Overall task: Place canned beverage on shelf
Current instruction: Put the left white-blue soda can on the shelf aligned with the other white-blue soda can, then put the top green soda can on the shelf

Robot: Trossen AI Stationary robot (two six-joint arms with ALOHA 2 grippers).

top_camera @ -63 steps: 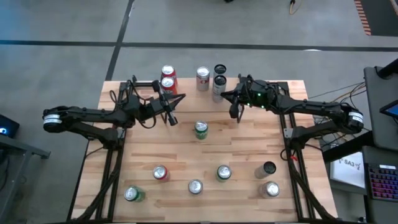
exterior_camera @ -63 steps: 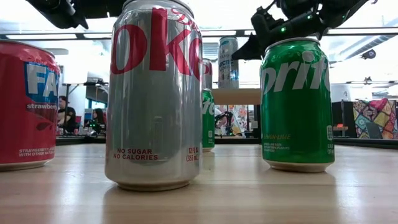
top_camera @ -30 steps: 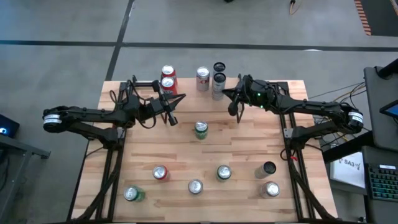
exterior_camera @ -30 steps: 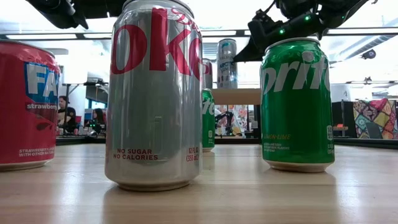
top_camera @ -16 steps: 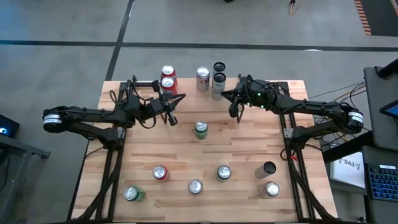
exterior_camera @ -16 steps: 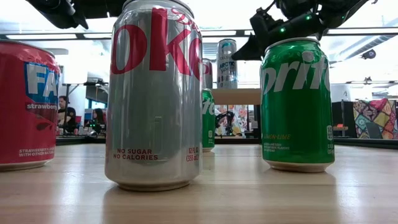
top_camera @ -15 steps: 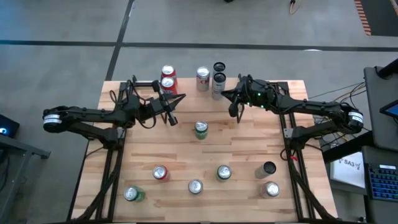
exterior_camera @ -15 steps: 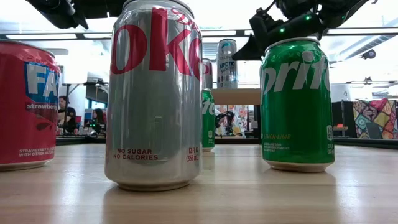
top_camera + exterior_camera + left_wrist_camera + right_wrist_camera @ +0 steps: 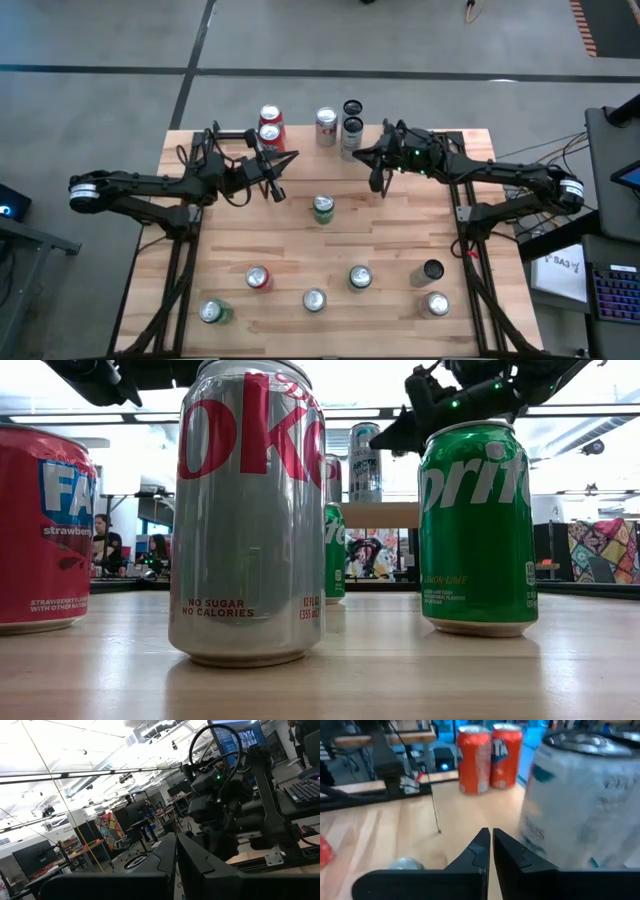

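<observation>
Right wrist view shows your right tool [image 9: 490,851] pinched closed and empty, pale can [image 9: 580,800] just beside at 2 o'clock. Open wide before closing in. Left tool [image 9: 276,190] also closed, empty.

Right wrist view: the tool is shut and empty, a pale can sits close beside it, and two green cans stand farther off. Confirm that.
Not quite: the two cans farther off are red cans, not green. The right wrist view shows it. The rest holds: the right tool is shut and empty, and a pale can sits close beside it.
</observation>
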